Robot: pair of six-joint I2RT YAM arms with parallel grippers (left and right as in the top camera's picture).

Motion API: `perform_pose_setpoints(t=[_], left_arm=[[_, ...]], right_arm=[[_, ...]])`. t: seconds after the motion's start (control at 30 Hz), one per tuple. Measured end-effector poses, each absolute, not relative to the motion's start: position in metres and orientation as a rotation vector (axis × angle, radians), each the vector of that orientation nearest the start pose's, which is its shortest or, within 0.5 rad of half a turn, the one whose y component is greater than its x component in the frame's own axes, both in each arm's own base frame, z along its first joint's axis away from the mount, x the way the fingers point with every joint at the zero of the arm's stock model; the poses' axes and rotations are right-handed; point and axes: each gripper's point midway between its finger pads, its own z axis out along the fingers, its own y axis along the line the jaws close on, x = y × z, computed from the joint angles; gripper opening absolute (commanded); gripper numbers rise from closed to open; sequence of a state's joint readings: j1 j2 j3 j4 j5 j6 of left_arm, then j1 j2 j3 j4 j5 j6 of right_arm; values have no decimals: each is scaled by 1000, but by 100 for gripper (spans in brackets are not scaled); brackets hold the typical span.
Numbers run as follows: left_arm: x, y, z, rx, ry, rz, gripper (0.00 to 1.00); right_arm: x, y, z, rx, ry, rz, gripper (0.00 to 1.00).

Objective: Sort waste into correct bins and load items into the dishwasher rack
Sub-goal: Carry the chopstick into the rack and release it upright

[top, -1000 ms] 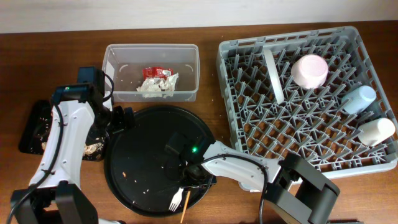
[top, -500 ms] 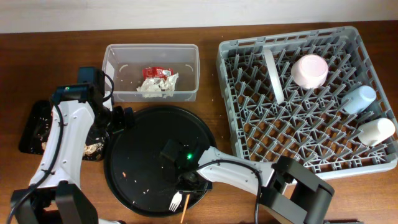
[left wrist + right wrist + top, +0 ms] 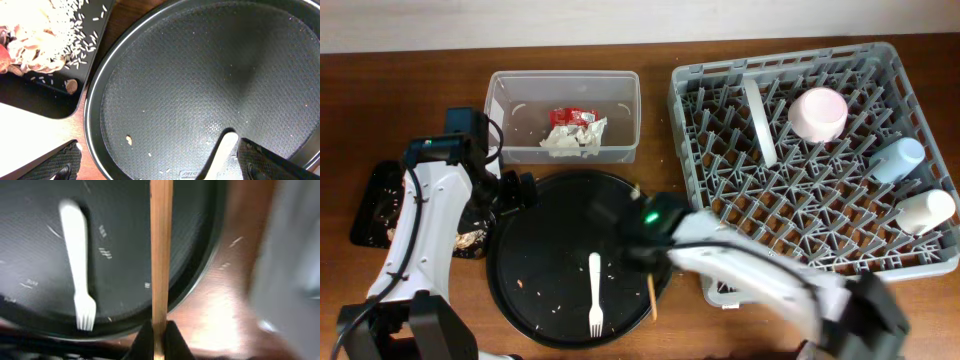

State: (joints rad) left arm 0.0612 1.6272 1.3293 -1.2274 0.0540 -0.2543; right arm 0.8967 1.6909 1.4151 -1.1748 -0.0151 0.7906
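Observation:
My right gripper (image 3: 159, 335) is shut on the thin wooden chopstick (image 3: 161, 255), which runs straight out from its fingers. Overhead, the chopstick (image 3: 652, 297) hangs over the right rim of the round black tray (image 3: 545, 235), and the right arm is blurred. The white plastic fork (image 3: 595, 293) lies flat on that tray, tines toward the front. My left gripper (image 3: 162, 167) is open above the tray's left part. A white strip (image 3: 222, 152) that looks like the fork's handle shows between its fingers.
The grey dishwasher rack (image 3: 720, 80) holds the white plate (image 3: 757, 120), pink bowl (image 3: 818, 113), blue cup (image 3: 897, 158) and white cup (image 3: 925, 210). The clear tub (image 3: 515, 100) holds a red wrapper (image 3: 572, 117) and tissue. The shallow black tray (image 3: 375, 215) carries rice scraps (image 3: 47, 30).
My right gripper closed on the chopstick and carried it from the tray's front edge up and to the right. The fork turned a little on the tray. The left arm stayed still.

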Motion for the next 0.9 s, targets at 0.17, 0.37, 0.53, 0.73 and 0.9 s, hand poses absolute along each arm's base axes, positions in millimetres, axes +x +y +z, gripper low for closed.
perform_pose_setpoints(t=[0.17, 0.37, 0.53, 0.73, 0.9], left_arm=[[298, 9, 117, -485, 3062, -93, 99], [298, 9, 117, -485, 3063, -94, 99], [297, 9, 116, -486, 3065, -93, 99], [297, 9, 116, -486, 3065, -93, 99], [297, 9, 116, -486, 3065, -93, 99]], right_arm=[[273, 162, 186, -56, 2904, 112, 4], [276, 119, 145, -32, 2988, 24, 4], [262, 114, 93, -70, 3043, 6, 4], [267, 120, 91, -96, 3021, 48, 38], [266, 121, 91, -100, 3023, 53, 48]])
